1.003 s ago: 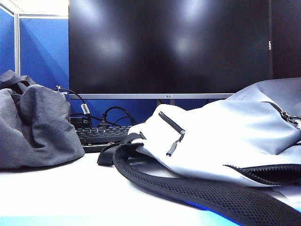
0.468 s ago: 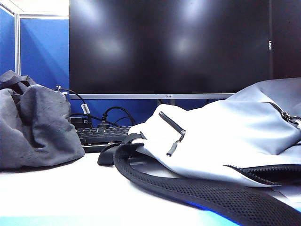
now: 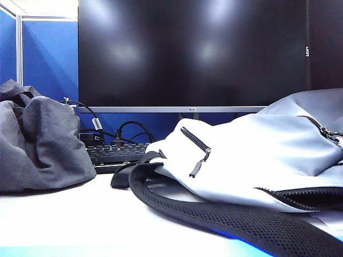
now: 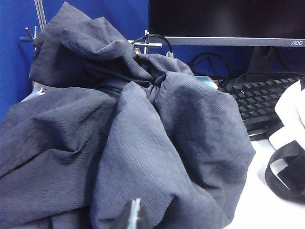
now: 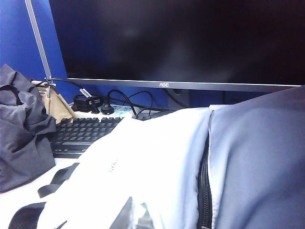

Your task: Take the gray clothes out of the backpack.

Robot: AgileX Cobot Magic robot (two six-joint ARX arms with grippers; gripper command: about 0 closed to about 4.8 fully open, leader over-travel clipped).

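The monitor carries the brand "AOC" on its lower bezel, readable in both wrist views; in the exterior view a small light marking on the dark panel at far right is too small to read. Against the earlier exterior frames nothing has shifted: bundle, bag and cables lie the same. The gray clothes are out of the backpack, heaped in folds on the white counter at the left, well apart from the bag, which lies on its side at the right with its black mesh strap curving across the front. A black keyboard sits between them under the monitor, with black cables behind it and blue partition walls beyond. The left gripper shows only as a sliver just in front of the clothes, its fingers nearly closed, most likely on a fold of the cloth. The right gripper hovers close over the pale backpack fabric beside a black zipper, fingers pressed together, holding nothing.
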